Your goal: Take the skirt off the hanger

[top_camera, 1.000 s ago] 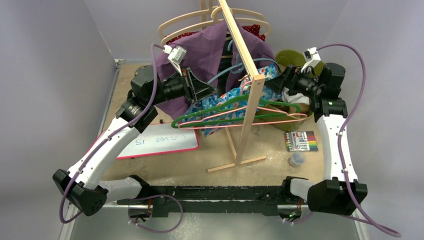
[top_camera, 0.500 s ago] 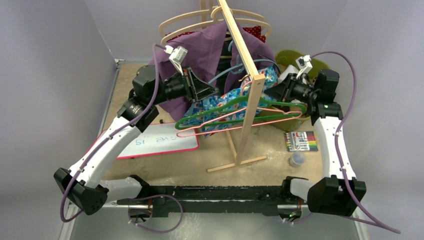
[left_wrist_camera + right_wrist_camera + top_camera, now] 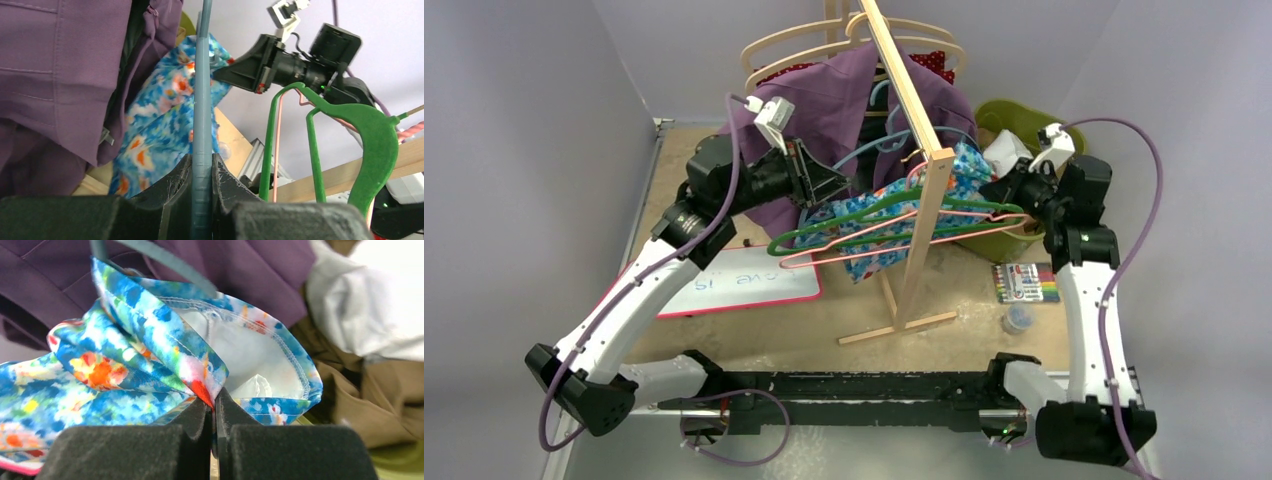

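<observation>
— Pinching anything, the right gripper (image 3: 215, 406)?
— Yes, its jaws are pressed onto the hem of the floral skirt (image 3: 100, 370), just right of the wooden rack (image 3: 924, 200).
— And the left gripper (image 3: 202, 171)?
— Clamped on the blue hanger (image 3: 202, 100), left of the rack. The skirt drapes along it, beneath the rack's top bar.

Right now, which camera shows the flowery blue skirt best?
The right wrist view: the skirt is close up, its seamed edge pinched in the right jaws. The left wrist view shows a strip behind the blue hanger; the top view shows it small, partly hidden by the wooden rack.
</observation>
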You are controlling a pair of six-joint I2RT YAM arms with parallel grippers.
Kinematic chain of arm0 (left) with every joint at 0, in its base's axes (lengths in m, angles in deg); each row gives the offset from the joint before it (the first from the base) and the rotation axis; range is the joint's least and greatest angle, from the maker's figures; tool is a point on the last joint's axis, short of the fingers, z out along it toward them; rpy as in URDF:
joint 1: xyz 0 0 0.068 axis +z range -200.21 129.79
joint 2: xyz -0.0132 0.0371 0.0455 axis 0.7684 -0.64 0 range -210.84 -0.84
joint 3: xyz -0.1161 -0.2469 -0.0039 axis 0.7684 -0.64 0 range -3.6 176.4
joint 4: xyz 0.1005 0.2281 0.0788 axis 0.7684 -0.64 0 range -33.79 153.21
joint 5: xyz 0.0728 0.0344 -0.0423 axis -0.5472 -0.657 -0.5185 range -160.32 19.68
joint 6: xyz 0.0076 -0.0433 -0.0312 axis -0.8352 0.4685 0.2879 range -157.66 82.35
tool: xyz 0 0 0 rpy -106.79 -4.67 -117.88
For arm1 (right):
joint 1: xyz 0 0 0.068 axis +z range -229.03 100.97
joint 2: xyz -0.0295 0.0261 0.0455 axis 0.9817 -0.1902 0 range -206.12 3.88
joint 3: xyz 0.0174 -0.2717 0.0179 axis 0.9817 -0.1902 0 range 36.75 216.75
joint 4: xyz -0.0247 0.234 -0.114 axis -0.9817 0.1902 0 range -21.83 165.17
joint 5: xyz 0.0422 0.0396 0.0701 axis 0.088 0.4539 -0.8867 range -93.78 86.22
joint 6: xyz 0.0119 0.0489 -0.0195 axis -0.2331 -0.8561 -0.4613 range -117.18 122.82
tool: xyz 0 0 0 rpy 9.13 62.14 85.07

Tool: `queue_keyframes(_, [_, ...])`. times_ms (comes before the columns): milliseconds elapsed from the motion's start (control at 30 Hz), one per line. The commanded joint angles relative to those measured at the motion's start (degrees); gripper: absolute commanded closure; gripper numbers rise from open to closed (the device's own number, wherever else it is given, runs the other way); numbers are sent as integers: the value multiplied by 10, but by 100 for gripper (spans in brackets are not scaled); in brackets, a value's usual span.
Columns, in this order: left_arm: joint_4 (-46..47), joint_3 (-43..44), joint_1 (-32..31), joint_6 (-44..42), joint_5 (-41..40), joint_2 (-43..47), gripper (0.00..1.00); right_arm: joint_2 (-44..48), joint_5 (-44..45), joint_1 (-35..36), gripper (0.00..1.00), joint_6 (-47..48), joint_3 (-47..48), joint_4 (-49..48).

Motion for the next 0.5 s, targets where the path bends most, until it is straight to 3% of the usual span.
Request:
queue_keyframes(0, [33, 29, 2, -54, -93, 49, 100, 62, 178, -4, 100, 5, 0, 47])
queue_keyframes(200, [27, 28, 2, -91, -153, 74, 100, 174, 378, -5, 100, -50, -4, 66])
queue_keyframes(467, [21, 13, 2, -118, -163, 89, 100, 271, 531, -4, 100, -22, 31, 21])
